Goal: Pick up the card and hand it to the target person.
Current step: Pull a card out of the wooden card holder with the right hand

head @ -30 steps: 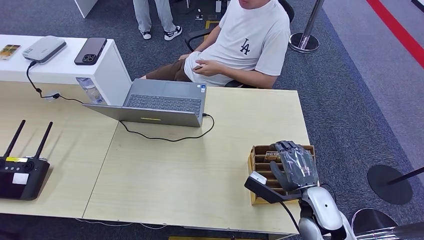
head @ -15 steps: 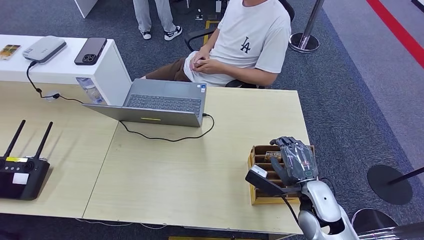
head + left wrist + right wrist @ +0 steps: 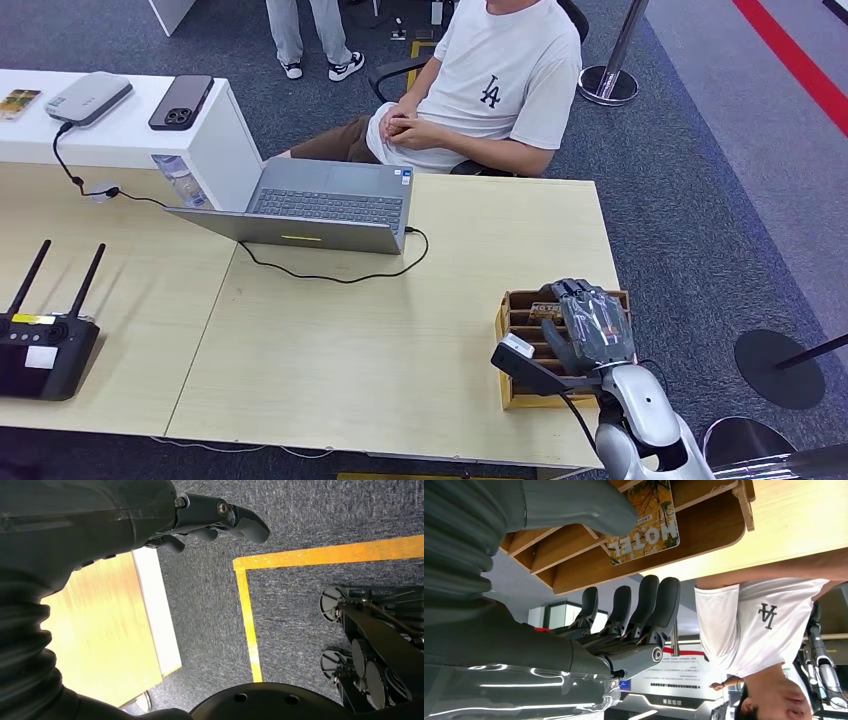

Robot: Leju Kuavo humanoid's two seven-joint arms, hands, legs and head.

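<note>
**One card, one hand just short of it**

Largest first: the desk [image 3: 400, 340] stretches away beyond and to the left of the right hand [image 3: 592, 325], and the seated person [image 3: 490, 90] in the white shirt waits at its far edge, well apart from the hand and straight ahead of it. Directly under the hand stands the wooden card rack [image 3: 515, 335], at the desk's near right corner.

The card [image 3: 644, 522], printed "HOTEL", stands in one of the rack's slots. In the right wrist view it lies in the gap between the thick thumb and the dark fingers [image 3: 644, 605], its long axis running along the slot. I judge the coming move to be a closing of thumb and fingers onto its faces.

That hand hovers palm-down over the rack, fingers side by side and nearly straight, thumb held apart, nothing yet pinched.

The left hand [image 3: 200, 520] hangs beside the desk's edge over the carpet, far from the card, fingers loosely curled and holding nothing.
</note>
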